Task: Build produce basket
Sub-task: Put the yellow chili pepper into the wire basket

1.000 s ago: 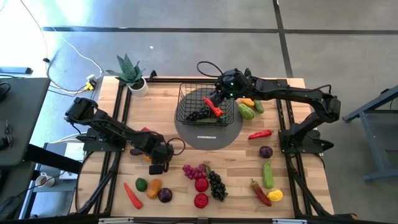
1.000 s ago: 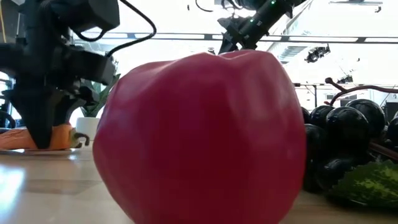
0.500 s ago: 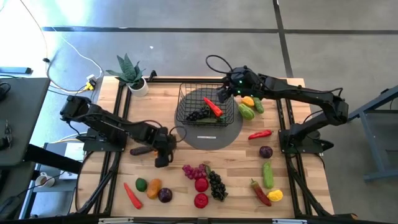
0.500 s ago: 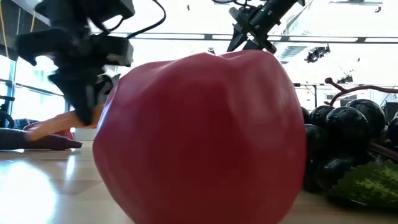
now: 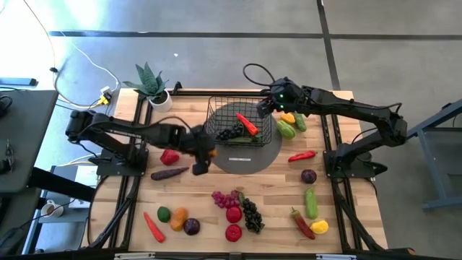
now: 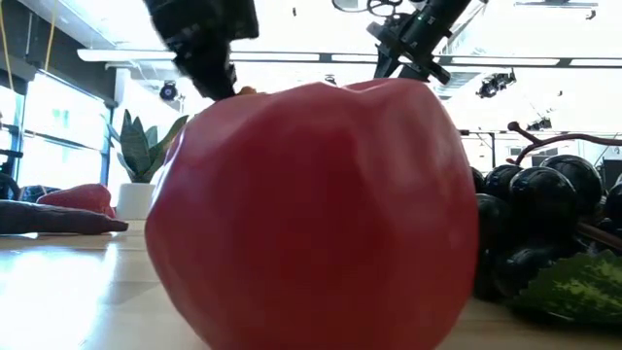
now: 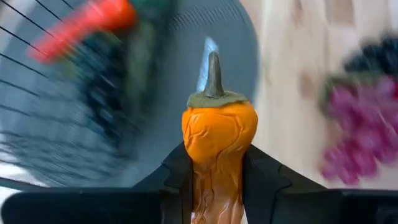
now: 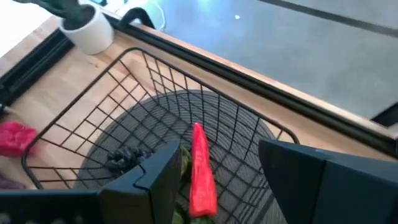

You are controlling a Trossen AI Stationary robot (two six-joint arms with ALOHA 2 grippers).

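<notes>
The left gripper (image 5: pixel 201 160), fingers pinching an orange pepper (image 7: pixel 216 149), had swung toward the basket (image 5: pixel 216 110); the right gripper (image 5: pixel 266 105), fingers spread, hovered empty.

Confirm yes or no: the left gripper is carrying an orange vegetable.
Yes: in the left wrist view the left gripper is clamped on an orange pepper with a green top.

Overhead, table-level, 2 wrist cams.

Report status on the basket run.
Left gripper shut on orange pepper, near basket. Right gripper open, empty, at basket's far side. Nothing blocking.
</notes>
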